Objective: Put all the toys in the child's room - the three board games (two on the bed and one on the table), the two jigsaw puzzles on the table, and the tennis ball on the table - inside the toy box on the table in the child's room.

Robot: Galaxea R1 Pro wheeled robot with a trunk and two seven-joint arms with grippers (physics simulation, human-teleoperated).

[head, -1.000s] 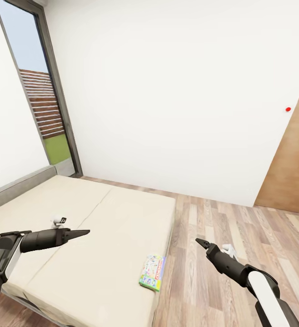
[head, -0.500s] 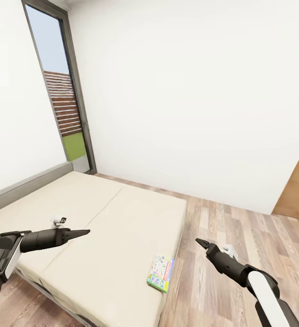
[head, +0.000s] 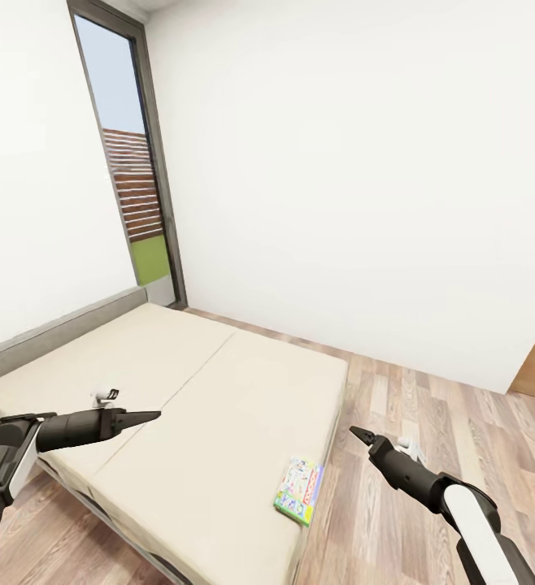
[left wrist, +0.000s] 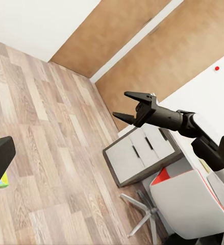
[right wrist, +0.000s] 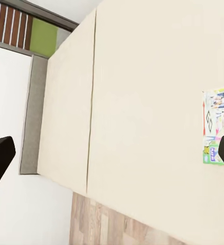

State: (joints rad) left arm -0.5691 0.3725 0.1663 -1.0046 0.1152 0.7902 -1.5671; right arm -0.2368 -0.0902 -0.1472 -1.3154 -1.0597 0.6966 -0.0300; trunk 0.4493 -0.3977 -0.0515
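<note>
- stage: early, by my read. robot faces the bed (head: 210, 406); nothing is carried, and no toy box or toys other than one game are in sight.
- bed: beige mattress, dark grey frame, takes the lower left of the head view, foot toward 4 o'clock.
- game (head: 299, 490): white-green printed box, lies flat on the mattress at the bed's near right corner, right at the edge, about 5 o'clock from frame centre. right wrist view has it too (right wrist: 216, 125), flat, near the mattress edge.
- the task says two games on the bed; just this one is seen on the mattress from here.
- left gripper (head: 150, 417): hovers over the near left part of the mattress, pointing toward 3 o'clock, well apart from the game. empty. fingers look near together in the head view, but cannot tell the gap for sure.
- right gripper (head: 355, 433): over the wood floor (head: 430, 422) just right of the bed, tip toward 10 o'clock, near the game but not touching. left wrist view shows it (left wrist: 127, 105) w/ fingers spread, nothing between them.
- drawers (left wrist: 142, 155): grey unit w/ white fronts, seen in left wrist view beyond the right arm; prob. part of the table.
- window (head: 133, 187) at 11 o'clock, behind the bed's head.
- left to do, as judged: all six toys. game on the bed looks like the nearest pick, right arm closest.
</note>
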